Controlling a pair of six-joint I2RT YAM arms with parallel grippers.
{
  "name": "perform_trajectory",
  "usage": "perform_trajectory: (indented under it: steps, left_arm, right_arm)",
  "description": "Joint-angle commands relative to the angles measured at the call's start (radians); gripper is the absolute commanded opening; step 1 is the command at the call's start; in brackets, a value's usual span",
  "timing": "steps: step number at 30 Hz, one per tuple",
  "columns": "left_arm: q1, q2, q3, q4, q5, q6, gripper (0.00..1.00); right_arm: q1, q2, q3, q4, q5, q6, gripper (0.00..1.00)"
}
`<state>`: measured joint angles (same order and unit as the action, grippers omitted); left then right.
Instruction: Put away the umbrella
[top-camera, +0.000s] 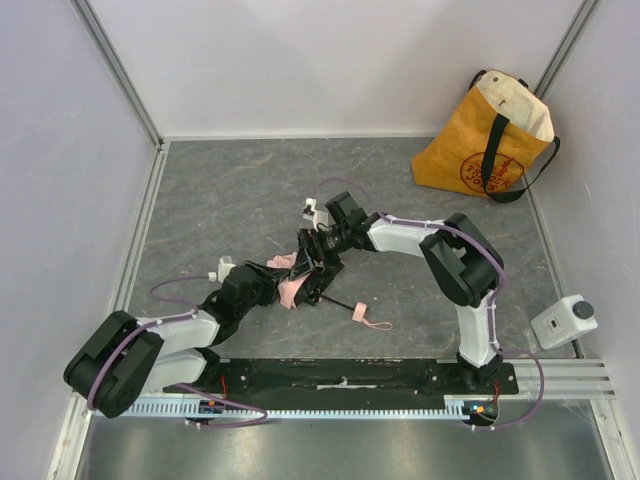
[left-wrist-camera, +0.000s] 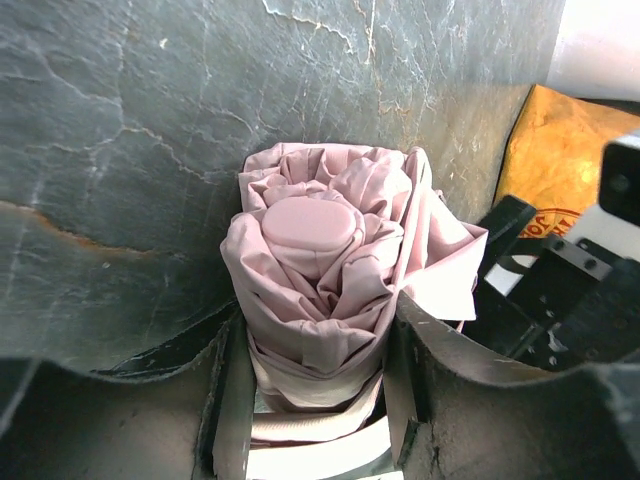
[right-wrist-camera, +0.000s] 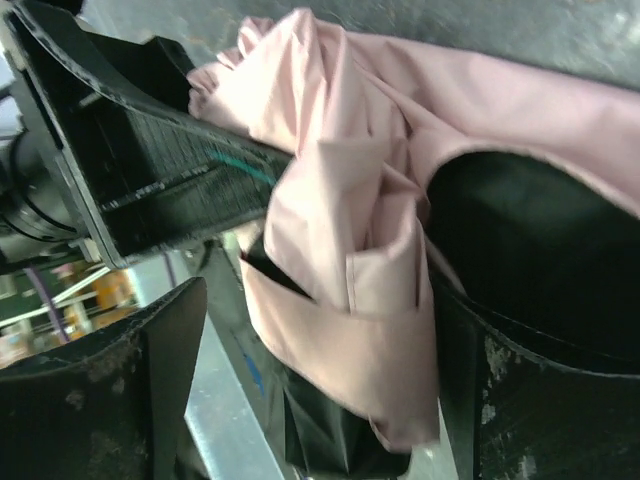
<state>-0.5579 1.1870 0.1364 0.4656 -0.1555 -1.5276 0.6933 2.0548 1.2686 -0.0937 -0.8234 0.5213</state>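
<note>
Bundled pink umbrella (left-wrist-camera: 310, 290) clasped in left jaws, right jaws spread wide, fabric between them

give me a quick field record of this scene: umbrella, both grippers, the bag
umbrella: pale pink, folded, canopy bunched up, at mid-table where the two arms meet
left gripper: closed on the bunched canopy, one finger on each side
right gripper: open, loose pink fabric hanging between its fingers
handle: pink, with wrist strap, lying on the table on the near side, in neither gripper
tote bag: yellow, standing in the far right corner, apart from the umbrella
status: umbrella not yet put away
</note>
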Motion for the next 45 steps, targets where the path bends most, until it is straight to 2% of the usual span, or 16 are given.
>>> perform_trajectory:
  steps: [1,4,9,13,17,19,23,26,28,29,31,34,39,45]
  left_arm:
    - [0.001,-0.020,-0.049,-0.147,-0.042,0.078,0.02]
    - [0.001,-0.032,-0.058,-0.137,-0.036,0.069,0.02]
    - [0.001,-0.050,-0.040,-0.205,-0.019,0.041,0.02]
    - [0.001,-0.069,0.012,-0.339,-0.010,0.021,0.02]
    - [0.001,-0.056,0.092,-0.511,-0.006,-0.002,0.02]
    - [0.001,-0.046,0.103,-0.532,0.002,-0.014,0.02]
    - [0.000,-0.018,0.091,-0.501,0.022,-0.040,0.02]
    - [0.001,0.011,0.071,-0.437,0.040,-0.063,0.02]
    - [0.001,0.017,0.059,-0.411,0.045,-0.074,0.02]
    - [0.000,0.013,0.049,-0.397,0.050,-0.078,0.02]
    - [0.000,-0.001,0.039,-0.390,0.044,-0.083,0.02]
    - [0.000,-0.026,0.032,-0.400,0.033,-0.077,0.02]
    - [0.001,-0.049,0.029,-0.406,0.025,-0.075,0.02]
    - [0.001,-0.035,0.035,-0.406,0.028,-0.074,0.02]
  right_arm:
    - [0.000,-0.126,-0.028,-0.221,0.275,-0.167,0.95]
    - [0.014,-0.232,-0.031,-0.282,0.413,-0.266,0.98]
    - [0.106,-0.369,-0.112,-0.198,0.613,-0.377,0.98]
    - [0.268,-0.426,-0.156,-0.104,0.850,-0.458,0.98]
    - [0.406,-0.430,-0.198,0.023,1.007,-0.507,0.98]
    - [0.439,-0.424,-0.195,0.046,1.067,-0.512,0.97]
    - [0.451,-0.439,-0.193,0.061,1.080,-0.428,0.78]
    - [0.479,-0.444,-0.236,0.143,1.170,-0.304,0.77]
    - [0.476,-0.409,-0.219,0.111,1.260,-0.200,0.70]
    - [0.476,-0.391,-0.206,0.097,1.280,-0.169,0.70]
    - [0.474,-0.363,-0.195,0.115,1.279,-0.164,0.70]
    - [0.476,-0.323,-0.164,0.108,1.270,-0.190,0.59]
    - [0.474,-0.251,-0.130,0.095,1.280,-0.236,0.53]
    - [0.485,-0.232,-0.083,0.038,1.294,-0.263,0.29]
